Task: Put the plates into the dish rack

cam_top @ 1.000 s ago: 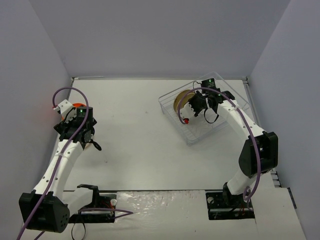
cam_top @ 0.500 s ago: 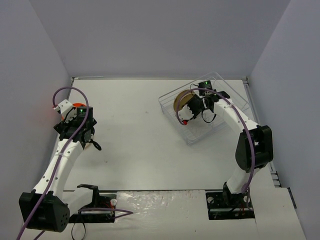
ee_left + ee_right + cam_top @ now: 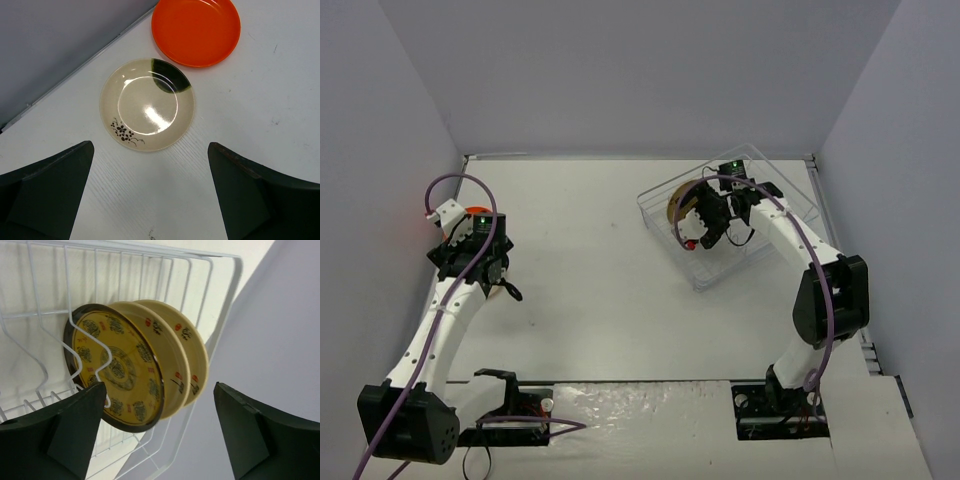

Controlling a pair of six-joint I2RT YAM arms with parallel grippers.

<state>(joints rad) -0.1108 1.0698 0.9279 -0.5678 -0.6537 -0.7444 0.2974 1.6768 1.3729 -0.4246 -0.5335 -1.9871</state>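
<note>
In the right wrist view three plates stand on edge in the dish rack (image 3: 215, 315). A dark-rimmed plate (image 3: 115, 375) with a yellow patterned centre is nearest, with two cream plates (image 3: 172, 357) behind it. My right gripper (image 3: 160, 435) is open just in front of them and holds nothing. From above, that gripper (image 3: 701, 222) hovers over the rack (image 3: 722, 266). A cream plate (image 3: 147, 105) with a dark patch and floral mark lies flat on the table beside an orange plate (image 3: 196, 30). My left gripper (image 3: 150, 200) is open above the table, just short of the cream plate.
The two flat plates lie close to the left wall (image 3: 60, 45). The rack sits skewed at the back right, near the right wall (image 3: 880, 150). A white tabletop (image 3: 590, 260) separates the two arms.
My right gripper went from shut to open and let go of the dark-rimmed plate, which now stands in the rack. The left arm has not moved.
</note>
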